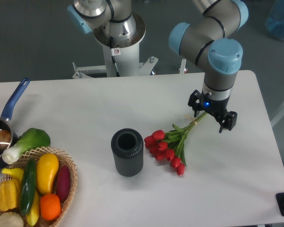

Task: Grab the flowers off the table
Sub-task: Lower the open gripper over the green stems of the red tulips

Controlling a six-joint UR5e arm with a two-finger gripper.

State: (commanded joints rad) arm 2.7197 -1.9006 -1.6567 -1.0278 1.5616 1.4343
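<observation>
Red tulip buds with green leaves and thin tied stems (166,147) are lying flat on the big white matte table (85,104), buds pointing toward the camera, just right of a dark ribbed cylinder vase (127,152) standing upright. The arm's black two-finger gripper (209,115) is right over the stem ends. Hard to say from this angle, but the fingers look spread and I can't tell if they touch the stems. Off to the left: a wicker basket of veggies (71,163), a leek (26,143), and a blue-handled pan (9,106).
</observation>
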